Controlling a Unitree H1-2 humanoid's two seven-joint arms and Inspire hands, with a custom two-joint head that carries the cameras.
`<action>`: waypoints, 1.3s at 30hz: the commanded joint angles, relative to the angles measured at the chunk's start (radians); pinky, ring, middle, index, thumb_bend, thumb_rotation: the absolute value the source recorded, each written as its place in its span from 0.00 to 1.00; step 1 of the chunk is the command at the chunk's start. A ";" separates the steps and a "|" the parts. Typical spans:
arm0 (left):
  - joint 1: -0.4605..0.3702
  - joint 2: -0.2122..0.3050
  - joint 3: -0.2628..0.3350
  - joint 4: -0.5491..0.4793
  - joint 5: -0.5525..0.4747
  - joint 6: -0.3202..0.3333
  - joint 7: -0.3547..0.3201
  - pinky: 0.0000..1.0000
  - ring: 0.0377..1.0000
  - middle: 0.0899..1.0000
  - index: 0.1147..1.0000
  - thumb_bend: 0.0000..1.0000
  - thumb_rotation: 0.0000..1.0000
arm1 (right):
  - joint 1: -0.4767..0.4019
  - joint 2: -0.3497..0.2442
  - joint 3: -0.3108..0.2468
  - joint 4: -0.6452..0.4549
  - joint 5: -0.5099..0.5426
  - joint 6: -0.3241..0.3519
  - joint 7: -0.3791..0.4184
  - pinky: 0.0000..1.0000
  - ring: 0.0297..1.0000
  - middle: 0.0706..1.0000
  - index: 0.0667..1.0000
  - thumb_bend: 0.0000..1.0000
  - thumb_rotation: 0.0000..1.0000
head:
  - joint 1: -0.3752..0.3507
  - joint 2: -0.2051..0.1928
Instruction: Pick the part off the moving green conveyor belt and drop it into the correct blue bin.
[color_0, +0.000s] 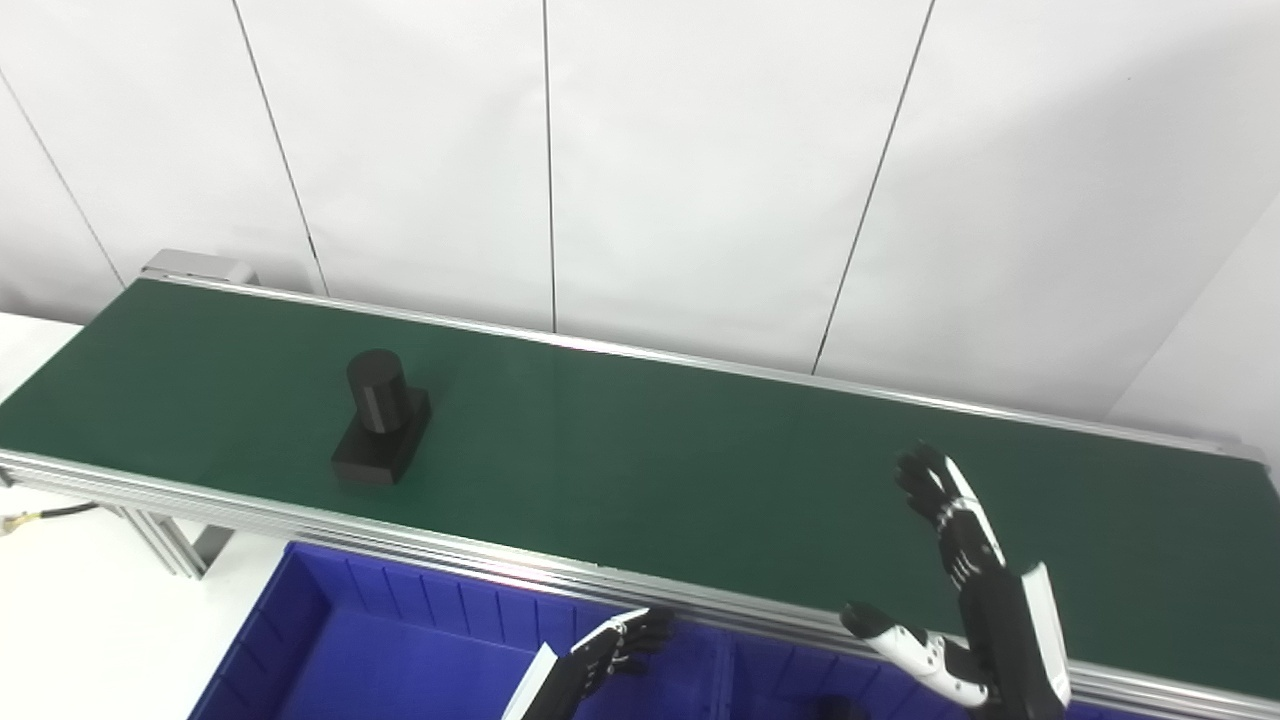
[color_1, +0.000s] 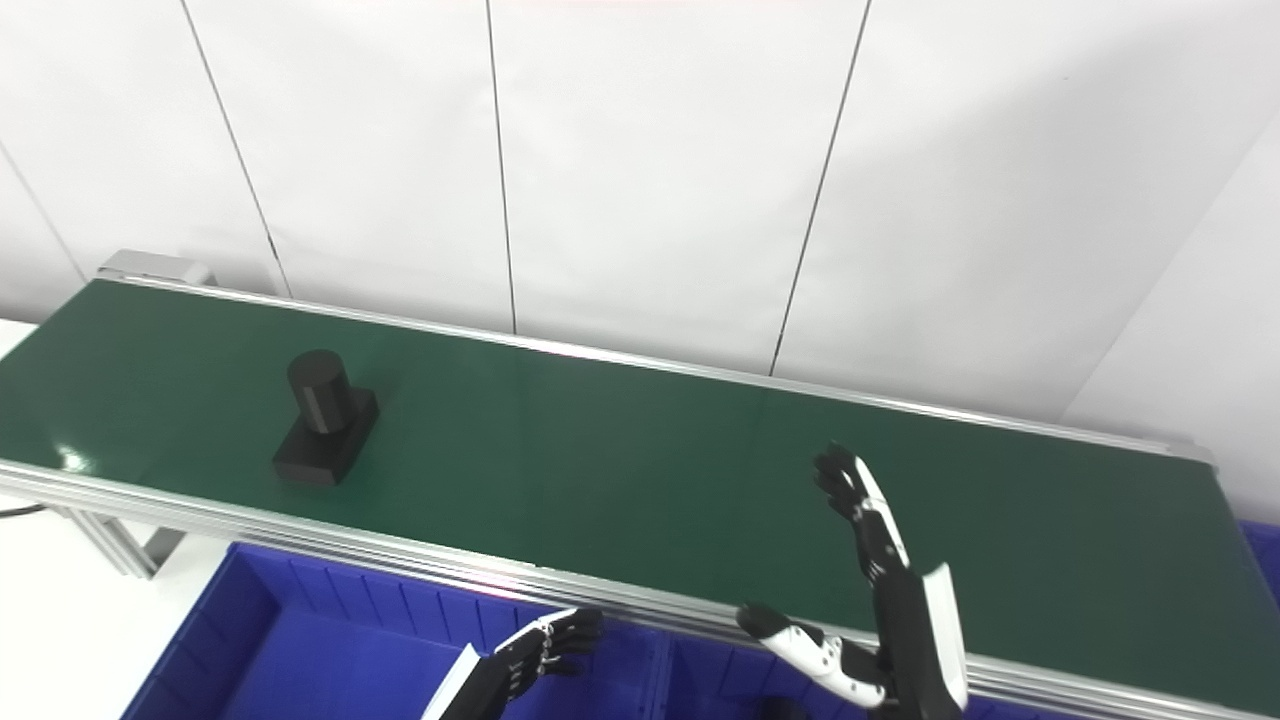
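White panelled wall (color_0: 700, 150) behind, thin dark seams running down it. In front, long green conveyor belt (color_0: 650, 450) crossing the view on a slant, left end higher, framed in silver aluminium rail (color_0: 450, 545). White tabletop (color_0: 70, 600) at lower left.

Black part (color_0: 380, 418) on the belt, toward its left end: upright cylinder on a flat rectangular base. It sits nearer the front rail than the back, untouched, well apart from both hands.

Blue bin (color_0: 330, 620) below the front rail, ribbed inner wall visible; a divider or second bin edge shows further right under the rail.

Right hand (color_0: 950, 560) raised over the right part of the belt, forearm rising steeply from the bottom edge. Fingers (color_0: 930, 480) extended upward and slightly spread, thumb (color_0: 880, 625) stuck out to the left across the front rail. Released, nothing in it.

Left hand (color_0: 620, 645) low, over the blue bin just in front of the rail, forearm angled up and to the right. Fingers curled loosely inward, holding nothing visible; whether fully clenched, cannot tell.
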 joint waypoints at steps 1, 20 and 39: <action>-0.017 -0.001 -0.007 -0.006 -0.018 -0.041 0.010 0.75 0.78 0.78 0.77 0.97 0.36 | -0.039 0.001 0.004 -0.038 -0.003 0.047 0.015 0.82 0.87 0.88 0.92 0.79 0.56 | -0.001 0.002; -0.020 0.024 -0.053 -0.010 -0.053 -0.041 0.033 0.69 0.74 0.74 0.73 0.99 0.37 | -0.297 0.043 0.087 0.097 -0.081 0.261 0.072 0.81 0.87 0.88 0.92 0.84 0.54 | -0.037 0.025; -0.023 0.063 -0.129 -0.034 -0.072 -0.041 0.106 0.58 0.63 0.64 0.65 1.00 0.49 | -0.564 0.150 0.180 0.374 -0.164 0.398 0.068 0.80 0.88 0.91 0.93 0.87 0.53 | -0.074 0.040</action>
